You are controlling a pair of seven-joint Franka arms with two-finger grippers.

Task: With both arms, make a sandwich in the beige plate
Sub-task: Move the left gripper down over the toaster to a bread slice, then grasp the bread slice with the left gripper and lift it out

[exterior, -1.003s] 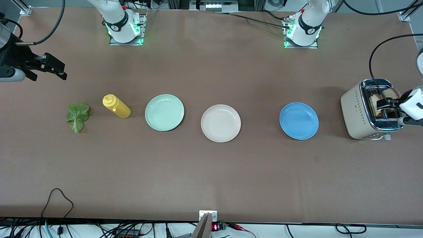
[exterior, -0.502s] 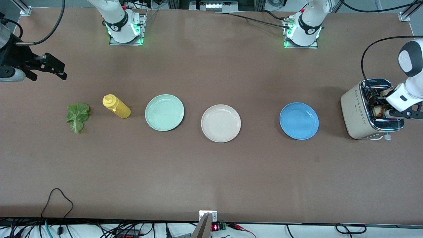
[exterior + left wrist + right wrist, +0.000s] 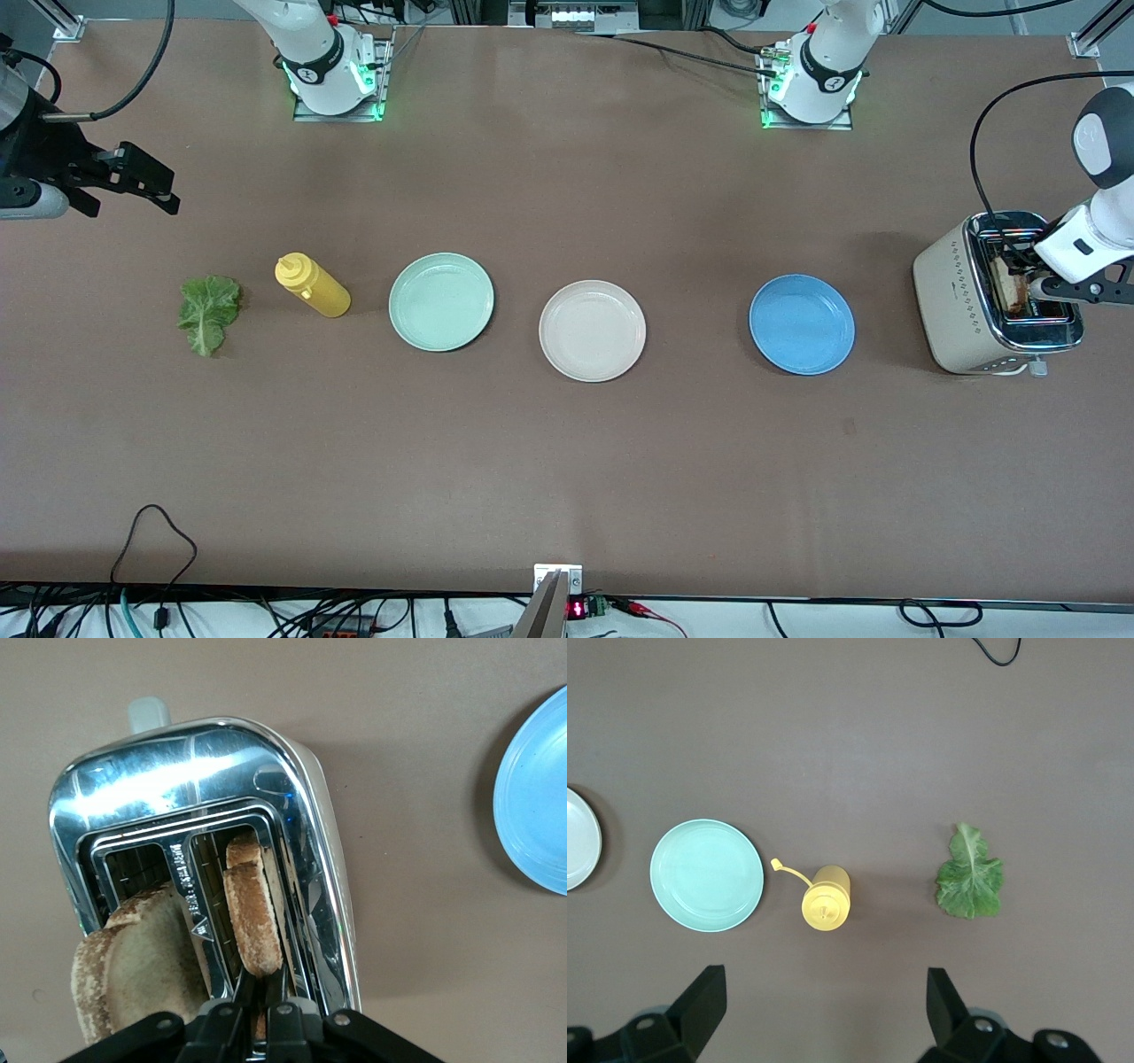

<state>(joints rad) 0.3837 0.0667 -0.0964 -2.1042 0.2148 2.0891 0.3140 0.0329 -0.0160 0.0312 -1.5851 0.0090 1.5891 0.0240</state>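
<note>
Pinching a bread slice (image 3: 252,917) inside the toaster (image 3: 961,310), left hand (image 3: 257,1014) risks snagging it against the slot; right hand (image 3: 824,1010) waits, spread empty, above the bench's (image 3: 567,478) right-arm end.

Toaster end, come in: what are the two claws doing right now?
Left gripper shut on a bread slice in the toaster. Right gripper open, waiting above the lettuce. Beige plate bare. Nothing in the way.
</note>
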